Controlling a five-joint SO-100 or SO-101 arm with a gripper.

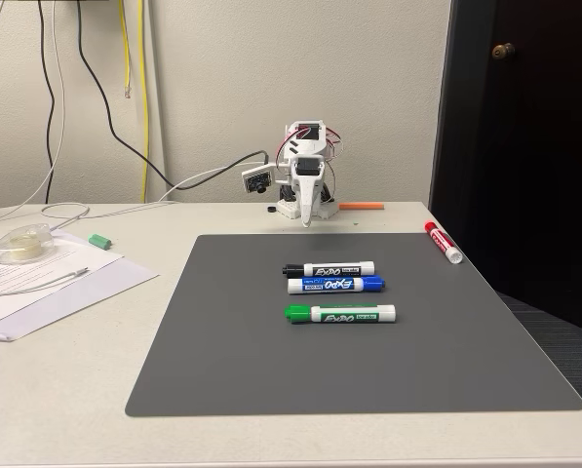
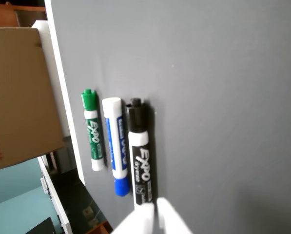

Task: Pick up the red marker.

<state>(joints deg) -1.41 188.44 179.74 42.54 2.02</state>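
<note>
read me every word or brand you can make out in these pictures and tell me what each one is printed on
"EXPO" on the black-capped white marker.
"EXPO" on the green-capped white marker.
"EXPO" on the blue-capped white marker, legible in the fixed view.
Red letters at the cut-off edge of the brown cardboard box: partial, unreadable.
Label on the red-capped white marker beside the grey mat: too small to read.
Fine print on all marker labels: blurred.

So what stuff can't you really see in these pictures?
- The claw: in the wrist view the bottom edge cuts it off and it is blurry, so open or shut is unclear.
- The red marker: in the fixed view it lies off the grey mat at the far right, too small to read its label.
- The orange stick: in the fixed view the arm hides its left end.
</note>
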